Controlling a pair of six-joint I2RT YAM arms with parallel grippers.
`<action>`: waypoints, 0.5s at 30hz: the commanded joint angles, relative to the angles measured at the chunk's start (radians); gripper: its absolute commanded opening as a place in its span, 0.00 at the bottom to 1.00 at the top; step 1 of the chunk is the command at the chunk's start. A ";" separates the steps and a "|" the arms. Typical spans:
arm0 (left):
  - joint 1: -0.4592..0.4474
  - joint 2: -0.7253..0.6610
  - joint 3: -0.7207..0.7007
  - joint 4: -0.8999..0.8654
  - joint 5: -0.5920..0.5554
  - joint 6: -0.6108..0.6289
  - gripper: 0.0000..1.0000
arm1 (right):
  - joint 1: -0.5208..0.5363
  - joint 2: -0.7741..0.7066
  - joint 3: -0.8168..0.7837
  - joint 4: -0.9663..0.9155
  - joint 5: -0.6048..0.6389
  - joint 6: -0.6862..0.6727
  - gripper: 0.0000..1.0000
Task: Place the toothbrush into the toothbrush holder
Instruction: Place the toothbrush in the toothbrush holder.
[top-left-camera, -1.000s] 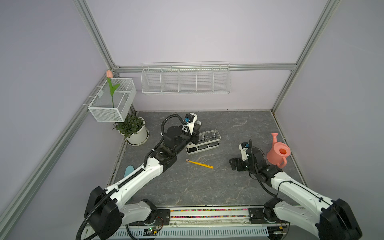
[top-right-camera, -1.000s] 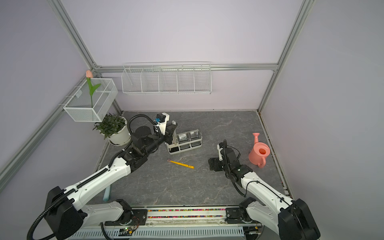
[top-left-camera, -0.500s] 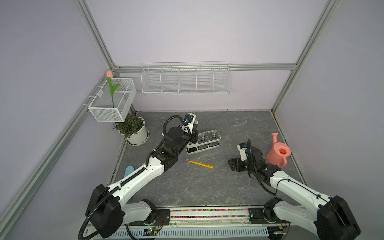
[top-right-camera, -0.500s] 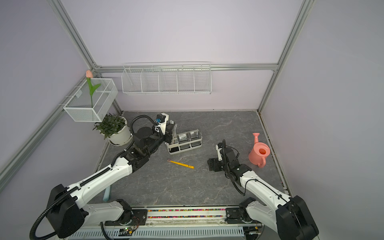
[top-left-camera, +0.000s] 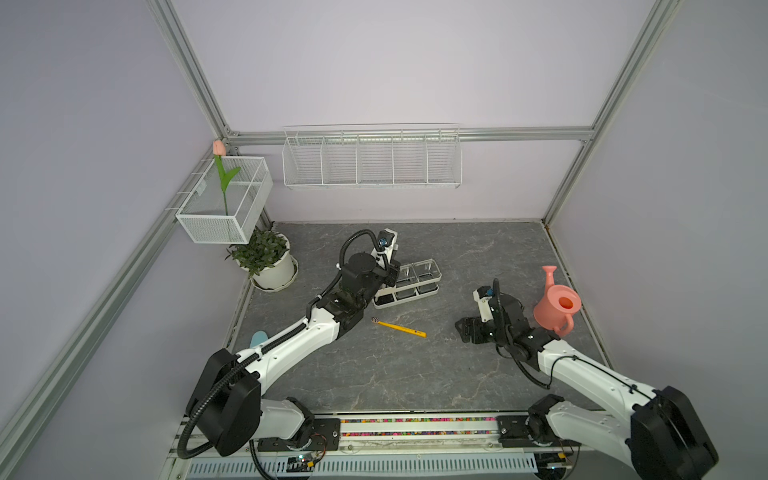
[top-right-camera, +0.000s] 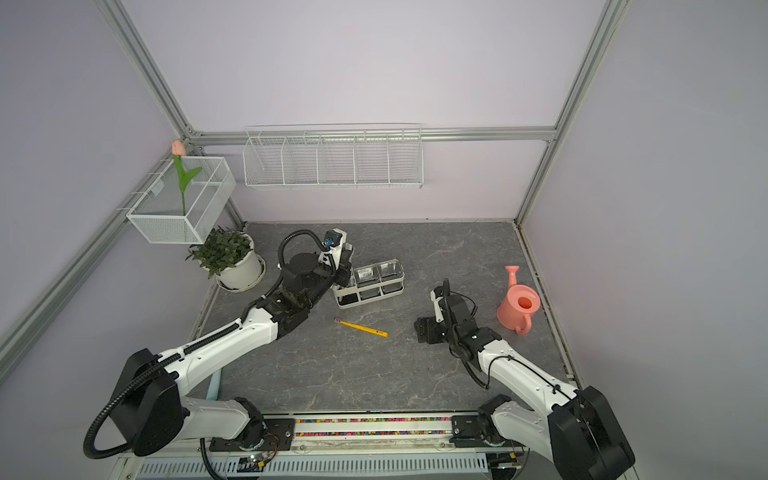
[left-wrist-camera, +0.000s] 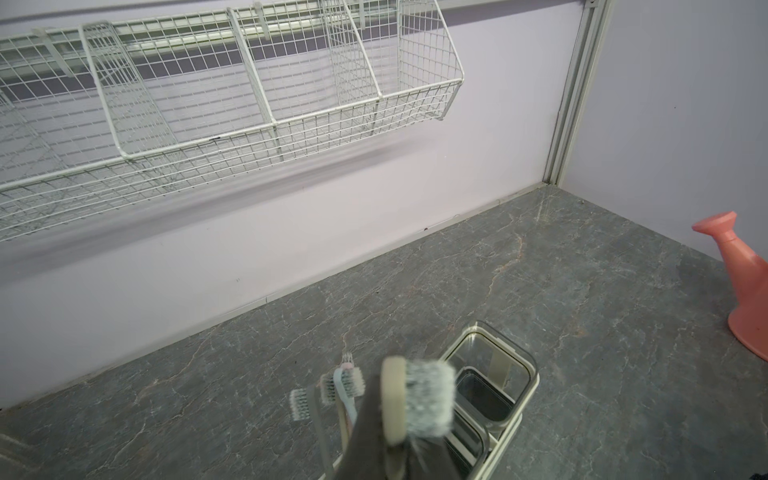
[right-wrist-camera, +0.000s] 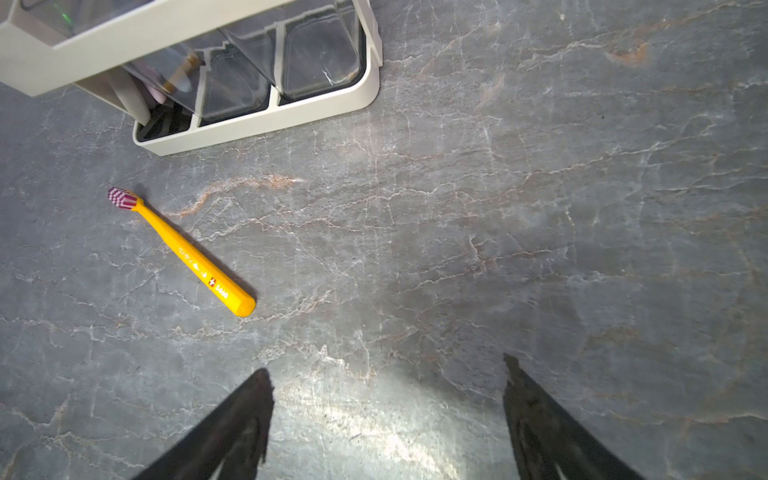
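**Insertion over holder**

Left claw (top-left-camera: 390, 275) clenched on cream brush (left-wrist-camera: 415, 399), head up, over holder's (left-wrist-camera: 528, 386) end bin beside other brushes (left-wrist-camera: 347, 386). Next, probably: lower straight, release. Yellow brush (right-wrist-camera: 183, 249) flat in front of holder; right claw (right-wrist-camera: 386, 370) spread, empty, well apart.

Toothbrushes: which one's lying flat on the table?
The yellow toothbrush, lying apart from the toothbrush holder. The pale ones stand upright in its end section.

A cream-handled toothbrush (left-wrist-camera: 419, 399) with grey-white bristles is gripped upright, head up, at the cream end of the small cream-white three-section rack (top-left-camera: 409, 300) on the grey counter (top-left-camera: 415, 374). A yellow toothbrush (right-wrist-camera: 187, 253) lies flat just beside the rack.
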 joint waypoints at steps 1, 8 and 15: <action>0.005 0.011 -0.010 0.054 -0.017 0.027 0.00 | -0.007 0.011 0.008 -0.003 -0.018 -0.020 0.89; 0.013 0.027 -0.016 0.086 -0.015 0.033 0.00 | -0.007 0.037 0.020 -0.003 -0.028 -0.019 0.89; 0.037 0.039 -0.035 0.113 -0.039 0.016 0.00 | -0.008 0.048 0.024 -0.003 -0.033 -0.017 0.89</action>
